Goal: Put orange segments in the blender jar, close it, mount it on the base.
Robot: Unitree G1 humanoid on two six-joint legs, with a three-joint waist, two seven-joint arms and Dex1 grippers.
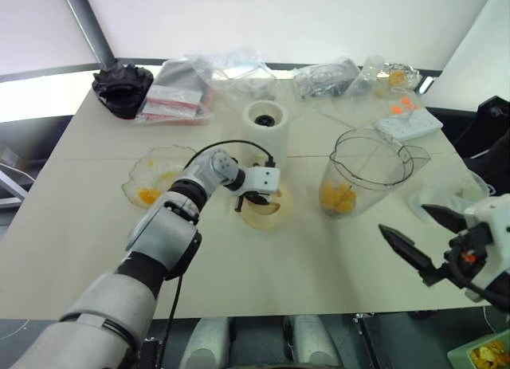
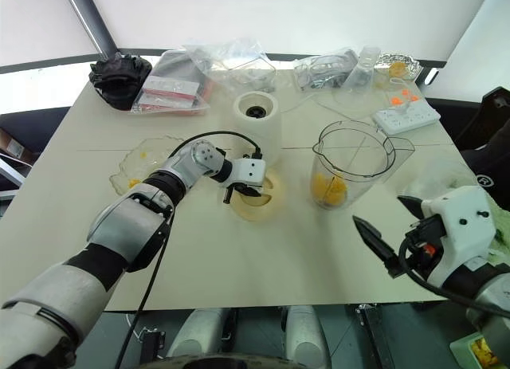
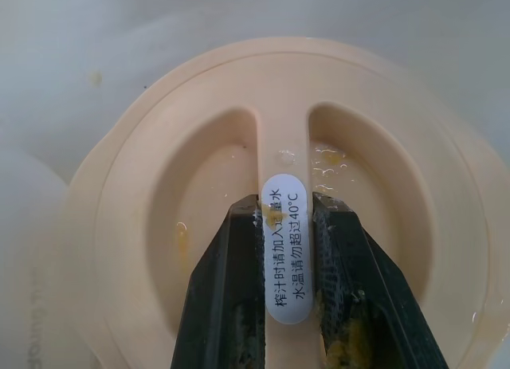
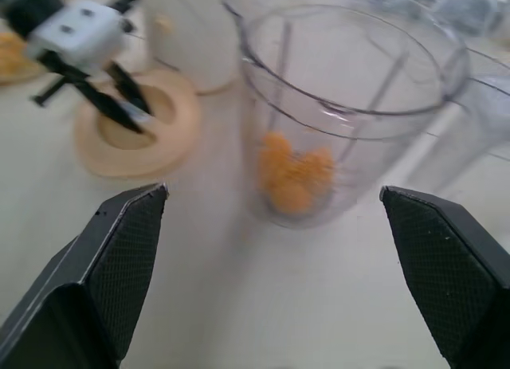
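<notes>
The clear blender jar [image 1: 362, 174] stands upright on the table right of centre, with several orange segments [image 1: 338, 198] at its bottom, also seen in the right wrist view [image 4: 293, 182]. The white base [image 1: 265, 122] stands behind the middle of the table. In front of it lies a flat cream lid [image 1: 267, 212]. My left gripper [image 3: 285, 206] points down onto the lid and is shut on its central tab. My right gripper [image 1: 405, 221] hovers open near the front right of the table, facing the jar, with nothing between its fingers.
A wavy clear glass bowl [image 1: 159, 174] holding a few orange pieces sits left of the lid. Along the back lie a black bundle [image 1: 121, 86], plastic bags with packets [image 1: 179, 94] and a white power strip [image 1: 408, 123]. A clear cup [image 1: 442, 195] stands right of the jar.
</notes>
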